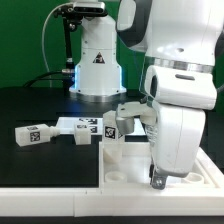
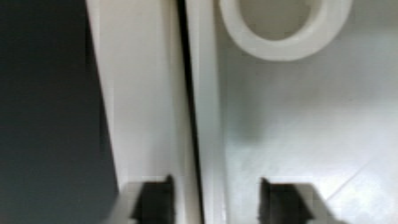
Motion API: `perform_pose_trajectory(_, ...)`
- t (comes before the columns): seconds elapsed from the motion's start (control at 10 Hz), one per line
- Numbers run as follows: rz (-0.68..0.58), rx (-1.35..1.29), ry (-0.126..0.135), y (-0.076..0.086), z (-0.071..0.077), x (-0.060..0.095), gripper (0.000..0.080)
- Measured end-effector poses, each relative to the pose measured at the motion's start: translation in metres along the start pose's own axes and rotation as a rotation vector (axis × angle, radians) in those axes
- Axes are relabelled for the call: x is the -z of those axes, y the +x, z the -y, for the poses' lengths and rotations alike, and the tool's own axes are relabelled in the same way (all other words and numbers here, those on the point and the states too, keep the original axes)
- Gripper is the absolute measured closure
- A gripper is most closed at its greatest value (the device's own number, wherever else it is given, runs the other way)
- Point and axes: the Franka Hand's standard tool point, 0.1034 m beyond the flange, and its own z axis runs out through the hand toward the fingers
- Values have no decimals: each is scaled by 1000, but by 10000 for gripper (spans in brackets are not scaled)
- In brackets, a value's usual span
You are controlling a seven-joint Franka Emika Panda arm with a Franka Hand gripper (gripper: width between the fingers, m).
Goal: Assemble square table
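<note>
The square table's white top lies on the black table at the exterior view's right; its raised rim shows. My gripper reaches down to its near right part. In the wrist view the top fills most of the picture, with a round corner socket. A dark seam divides it from a white strip. My gripper is open. One fingertip stands over the strip and the other over the top, with the seam between them and nothing held. Two tagged legs lie behind and to the left of the top, and a third stands upright in its back left corner.
A long plain white rail runs along the front edge of the black table. The robot's white base stands at the back, and the arm's bulky white links hide the top's right side.
</note>
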Motion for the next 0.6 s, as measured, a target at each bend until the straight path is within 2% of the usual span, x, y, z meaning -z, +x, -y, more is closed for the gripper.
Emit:
perform_pose_trajectory(0.1,0,0,0,0,0,0,516)
perform_pose_trajectory(0.2,2,-6,2,-1,-1,2,333)
perform_pose_trajectory(0.3,15,-30,15,-7,-6,19,215)
perform_pose_trajectory(0.4,25,-82,20,-15,-10,36,215)
perform_pose_trajectory(0.5,33,-165,29,-17,-9,43,163)
perform_pose_trajectory(0.6,38,-272,32,-10,-7,43,153)
